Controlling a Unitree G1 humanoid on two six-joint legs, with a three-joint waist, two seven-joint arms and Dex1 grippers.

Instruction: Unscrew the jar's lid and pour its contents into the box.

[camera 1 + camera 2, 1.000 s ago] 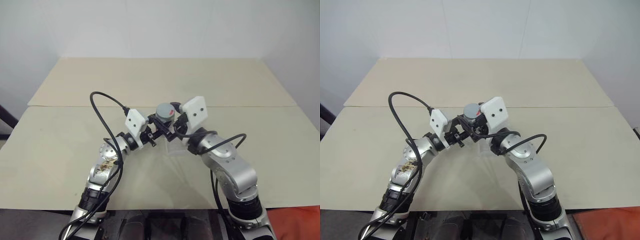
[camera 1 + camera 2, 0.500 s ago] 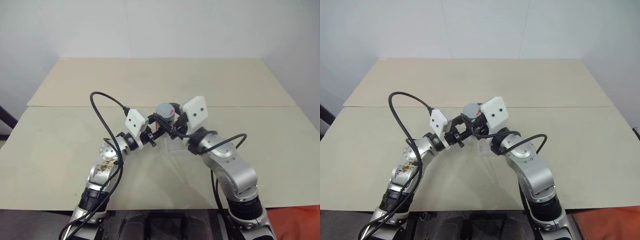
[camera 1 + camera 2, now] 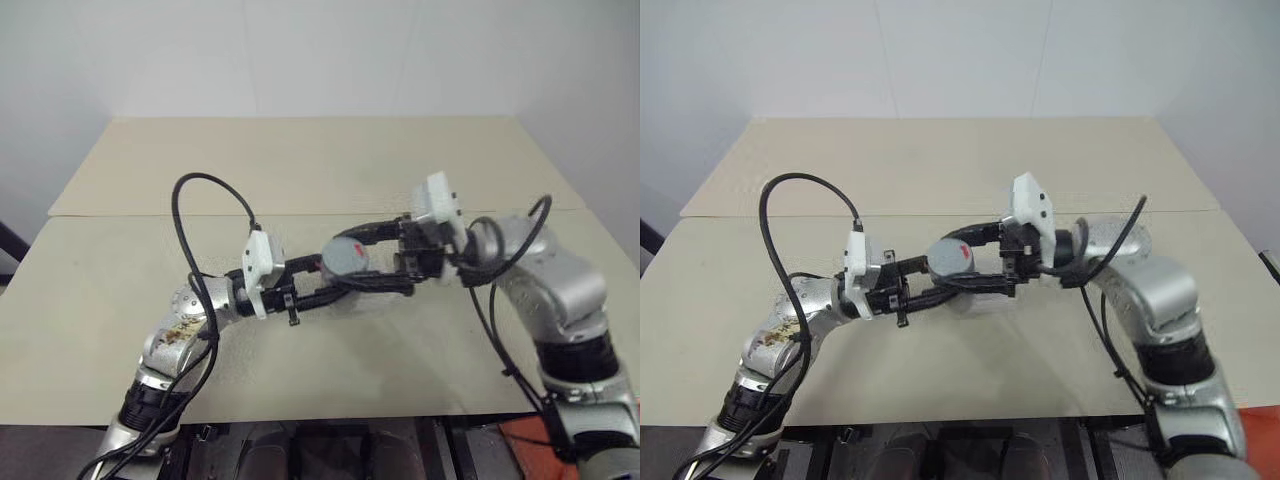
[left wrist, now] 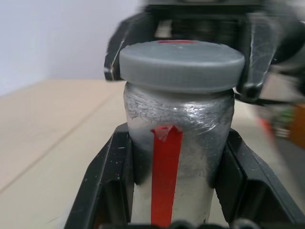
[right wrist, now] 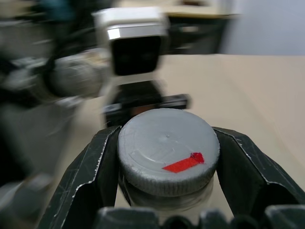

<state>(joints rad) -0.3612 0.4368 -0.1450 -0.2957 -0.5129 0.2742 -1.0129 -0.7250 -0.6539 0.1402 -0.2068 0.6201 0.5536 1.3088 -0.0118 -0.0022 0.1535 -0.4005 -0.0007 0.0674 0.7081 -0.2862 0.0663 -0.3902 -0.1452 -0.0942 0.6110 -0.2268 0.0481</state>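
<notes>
1. The left tool (image 4: 164,200) pinches the jar (image 4: 174,157), a small silvery-white cylinder with a red vertical stripe. Its two black fingers (image 4: 102,186) press against opposite sides of the jar's body, below the cap.
2. The right tool (image 5: 167,191) pinches the lid (image 5: 167,155), a round flat grey disc with a red mark on top. One black finger (image 5: 83,183) sits on each side of the lid's rim.
3. In the head views the two tools meet from opposite sides, the left tool (image 3: 300,297) reaching toward the right and the right tool (image 3: 385,262) toward the left, with the jar (image 3: 345,262) held between them above the surface.
4. This split grip suits unscrewing: one tool steadies the body so that it cannot spin, while the other takes the rim and can twist it.
5. The lid sits flush on the jar's mouth in the left wrist view, so I judge it not yet off; whether the thread is loosened cannot be told.
6. The jar hangs raised over the pale beige surface (image 3: 300,170), near the robot's side of it.
7. The clear plastic box is hard to make out beneath the arms, and I cannot place it with confidence.
8. The contents are sealed inside, so pouring waits on the lid's removal.
</notes>
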